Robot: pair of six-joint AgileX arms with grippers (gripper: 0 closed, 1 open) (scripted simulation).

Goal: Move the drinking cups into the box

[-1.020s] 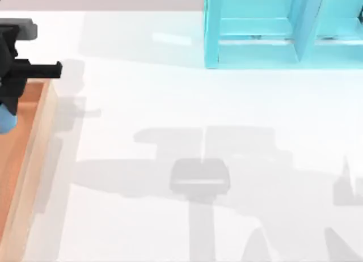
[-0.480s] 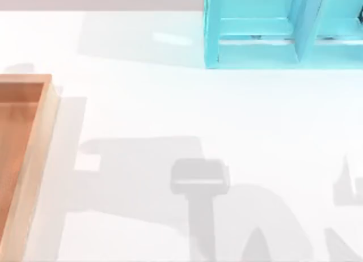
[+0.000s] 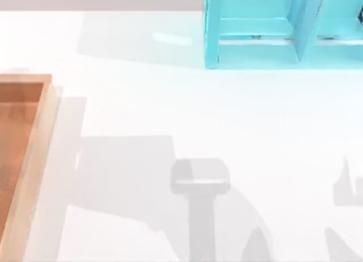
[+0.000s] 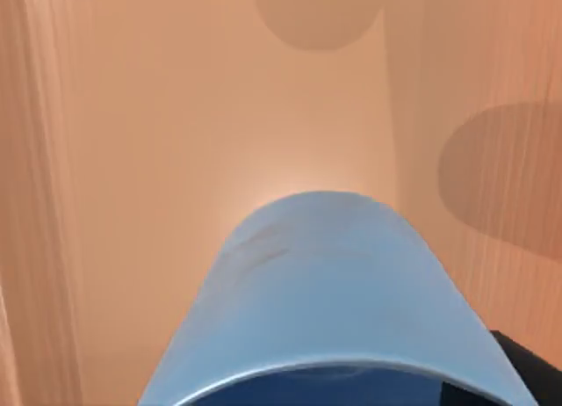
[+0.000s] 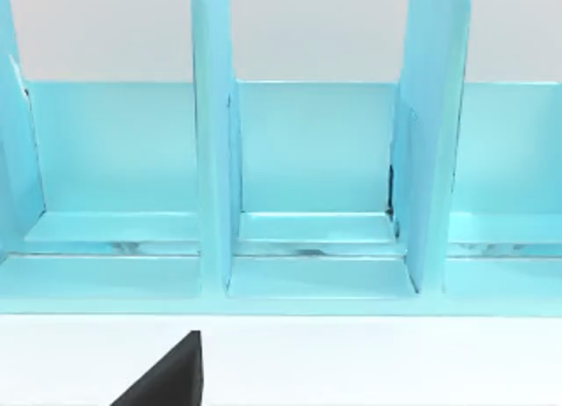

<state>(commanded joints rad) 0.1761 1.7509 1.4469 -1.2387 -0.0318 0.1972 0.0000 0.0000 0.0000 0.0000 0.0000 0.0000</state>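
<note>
A: Where is the box?
B: The box (image 3: 25, 160) lies along the left edge of the top view, from mid-height down to the bottom. Its light rim wall runs down the right side of its orange-brown floor.

A: And the cups?
B: The blue cup (image 4: 334, 309) sits in the lower middle of the left wrist view, very close to the camera, with the wooden floor of the box (image 4: 176, 116) behind it. Two soft shadows fall on that floor, one at the upper middle, one at the right.

A: Is the left gripper clenched on that cup?
B: I cannot tell. A dark scrap shows at the lower right corner beside the cup, but no fingers are clear.

A: The right arm?
B: Its wrist view faces a turquoise cabinet (image 5: 307, 160) with upright dividers, standing on the white table (image 5: 369, 362). A black wedge shows at the lower left; whether that gripper is released or closed, I cannot tell.

A: The cabinet from above?
B: The cabinet (image 3: 283, 29) fills the upper right of the frame; the table (image 3: 170, 103) spreads below it.
</note>
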